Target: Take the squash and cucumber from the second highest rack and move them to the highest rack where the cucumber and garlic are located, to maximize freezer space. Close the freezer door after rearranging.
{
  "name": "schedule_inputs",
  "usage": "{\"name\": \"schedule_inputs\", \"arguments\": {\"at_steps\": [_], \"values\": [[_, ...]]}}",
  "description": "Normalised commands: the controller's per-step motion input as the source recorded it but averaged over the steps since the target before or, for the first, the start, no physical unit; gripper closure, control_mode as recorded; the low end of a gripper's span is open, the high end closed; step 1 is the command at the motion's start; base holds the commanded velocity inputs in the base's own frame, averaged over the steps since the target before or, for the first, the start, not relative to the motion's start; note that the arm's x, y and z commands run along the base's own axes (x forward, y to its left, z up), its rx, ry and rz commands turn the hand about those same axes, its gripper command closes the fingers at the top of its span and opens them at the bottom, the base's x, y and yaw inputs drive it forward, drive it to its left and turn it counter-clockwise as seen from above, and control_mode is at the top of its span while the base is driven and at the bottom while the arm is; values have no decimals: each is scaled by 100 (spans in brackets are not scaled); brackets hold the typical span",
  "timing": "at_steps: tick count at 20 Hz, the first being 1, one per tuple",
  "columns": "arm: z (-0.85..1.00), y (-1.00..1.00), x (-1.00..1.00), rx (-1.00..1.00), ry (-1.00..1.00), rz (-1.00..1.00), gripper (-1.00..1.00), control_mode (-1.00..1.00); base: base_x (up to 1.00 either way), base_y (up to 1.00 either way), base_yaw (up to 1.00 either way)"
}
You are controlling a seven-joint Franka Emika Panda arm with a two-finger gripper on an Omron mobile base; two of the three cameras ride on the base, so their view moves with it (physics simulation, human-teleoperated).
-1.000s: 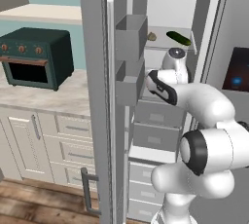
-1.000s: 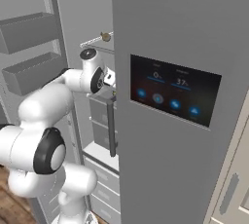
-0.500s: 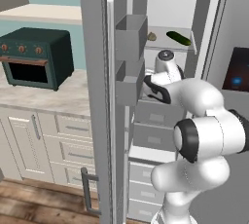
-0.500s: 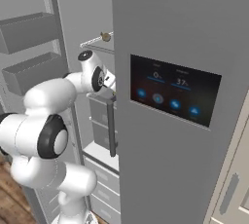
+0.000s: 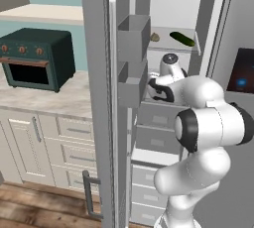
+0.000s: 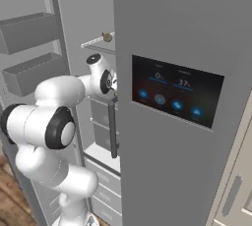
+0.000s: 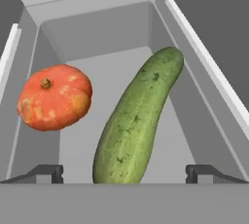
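Cucumber (image 7: 137, 121) lies straight ahead of end effector (image 7: 124, 172), long axis running away from it; squash (image 7: 54, 97) sits to left. Fingers wide open, holding nothing.

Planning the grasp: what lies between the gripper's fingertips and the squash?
Bare pale rack floor separates the gripper from the orange squash in the hand view; the cucumber lies beside it.

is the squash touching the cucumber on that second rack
Apart. The hand view shows a strip of pale shelf floor between the orange squash and the light green cucumber along their whole length, so they lie side by side without contact.
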Motion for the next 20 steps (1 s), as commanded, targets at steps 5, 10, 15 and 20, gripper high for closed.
{"name": "schedule_inputs", "arguments": {"at_steps": [5,10,15,20], "values": [[-21,-14,16,0,0,0,-100,-100,0,0,0],[-23,-2,22,0,0,0,-100,-100,0,0,0],[-23,0,17,0,0,0,-100,-100,0,0,0],[-24,0,2,0,0,0,-100,-100,0,0,0]]}}
